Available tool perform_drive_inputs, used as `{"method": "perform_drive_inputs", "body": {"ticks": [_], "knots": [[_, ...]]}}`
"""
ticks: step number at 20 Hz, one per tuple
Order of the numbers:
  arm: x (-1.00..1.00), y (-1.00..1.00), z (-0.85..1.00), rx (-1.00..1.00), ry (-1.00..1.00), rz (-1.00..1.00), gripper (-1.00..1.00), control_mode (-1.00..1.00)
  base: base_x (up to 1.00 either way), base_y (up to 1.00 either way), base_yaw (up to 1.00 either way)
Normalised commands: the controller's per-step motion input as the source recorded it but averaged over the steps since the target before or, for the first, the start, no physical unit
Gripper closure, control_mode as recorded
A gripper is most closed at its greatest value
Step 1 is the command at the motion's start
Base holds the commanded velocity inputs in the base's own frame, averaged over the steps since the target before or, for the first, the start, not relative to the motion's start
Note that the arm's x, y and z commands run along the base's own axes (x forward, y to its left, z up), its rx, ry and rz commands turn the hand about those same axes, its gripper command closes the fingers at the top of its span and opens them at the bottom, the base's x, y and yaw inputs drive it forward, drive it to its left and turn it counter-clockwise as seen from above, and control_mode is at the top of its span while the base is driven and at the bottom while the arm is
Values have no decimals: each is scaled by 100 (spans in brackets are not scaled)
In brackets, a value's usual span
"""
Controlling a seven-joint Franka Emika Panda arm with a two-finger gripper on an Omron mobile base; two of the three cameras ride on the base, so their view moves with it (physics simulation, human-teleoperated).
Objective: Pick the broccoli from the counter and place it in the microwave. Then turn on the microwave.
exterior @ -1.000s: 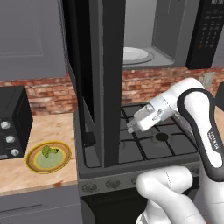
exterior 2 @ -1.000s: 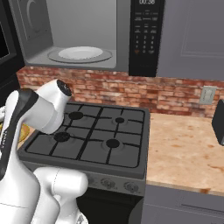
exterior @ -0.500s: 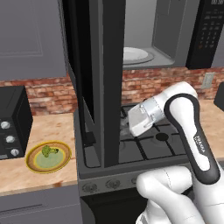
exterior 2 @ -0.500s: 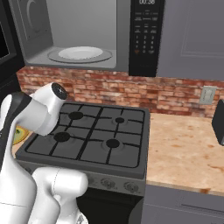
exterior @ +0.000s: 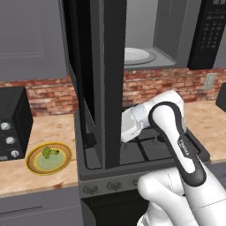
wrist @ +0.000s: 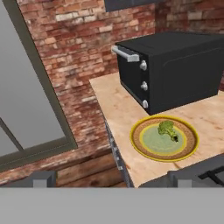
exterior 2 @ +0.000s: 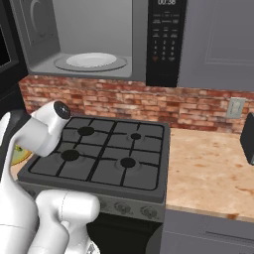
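Note:
The broccoli (exterior: 50,152) (wrist: 167,128), a small green floret, lies on a yellow-rimmed green plate (exterior: 62,161) (wrist: 146,146) on the tan counter (exterior: 50,129) (wrist: 120,109) left of the stove. The microwave (exterior: 176,31) (exterior 2: 44,34) hangs above the stove with its black door (exterior: 102,79) swung open and a white turntable (exterior 2: 92,60) inside. My gripper (wrist: 114,180) is open and empty, its tips wide apart, well short of the broccoli and pointing at it. In the left base view my wrist (exterior: 132,123) reaches leftward behind the door.
A small black oven with silver knobs (exterior: 12,128) (wrist: 175,65) stands just behind the plate. The gas stove (exterior 2: 104,158) lies below the arm. A dark-framed window shows on the left of the hand view. A brick wall runs behind.
The arm has swung left over the stove toward the plate, and the hand has passed behind the open microwave door. The gripper stayed open. The broccoli has not moved.

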Motion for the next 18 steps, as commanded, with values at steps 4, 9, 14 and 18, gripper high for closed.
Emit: {"method": "perform_drive_inputs", "body": {"ticks": [4, 9, 14, 18], "knots": [[38, 11, -21, 0, -1, 1, -100, -100, 0, 0, 0], [29, 24, -22, -1, -1, 11, -100, -100, 0, 0, 0], [7, 45, -29, -7, -8, 13, -100, -100, 0, 0, 0], [10, 41, -18, -8, -9, 10, -100, -100, 0, 0, 0]]}}
